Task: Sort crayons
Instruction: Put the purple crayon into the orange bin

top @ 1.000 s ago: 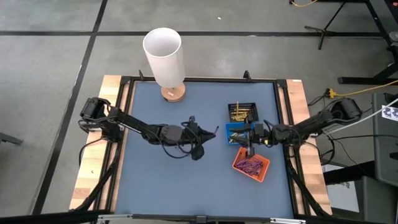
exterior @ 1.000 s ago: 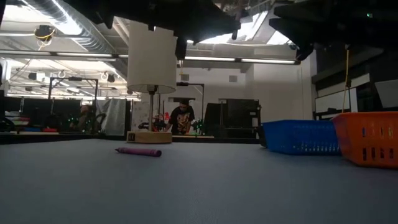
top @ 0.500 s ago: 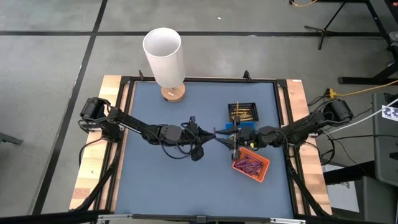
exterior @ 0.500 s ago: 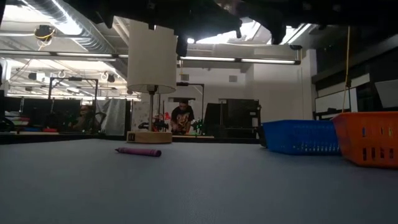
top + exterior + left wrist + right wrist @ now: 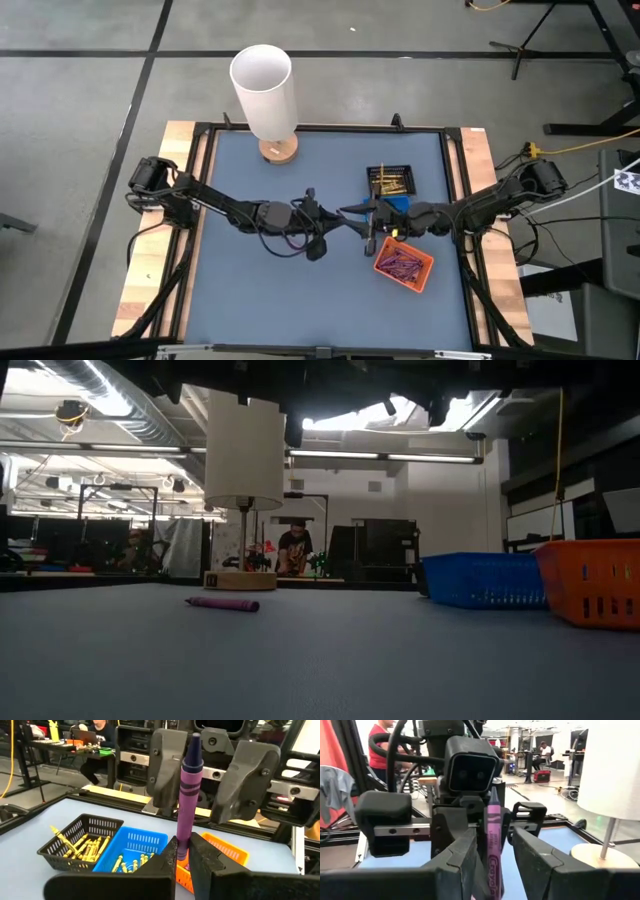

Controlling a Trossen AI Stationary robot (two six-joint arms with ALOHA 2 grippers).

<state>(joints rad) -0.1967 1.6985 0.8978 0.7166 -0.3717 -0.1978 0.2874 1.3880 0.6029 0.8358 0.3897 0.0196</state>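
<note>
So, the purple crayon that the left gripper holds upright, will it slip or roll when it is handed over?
The purple crayon looks stiff, so it probably will not bend. The left gripper pinches only its lower end, so it may pivot. Its paper wrapper likely helps the right gripper, open around it, to hold. It is round: dropped, it would probably roll.

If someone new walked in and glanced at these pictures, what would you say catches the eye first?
Mid-table, the two arms meet nose to nose: the left tool pinches a purple crayon upright, and the right tool stands open around it. Beside them sit three small trays: the black tray with yellow crayons, the blue tray, and the orange tray full of purple ones. A tall white lamp stands at the far edge, and one stray crayon lies on the mat.
</note>
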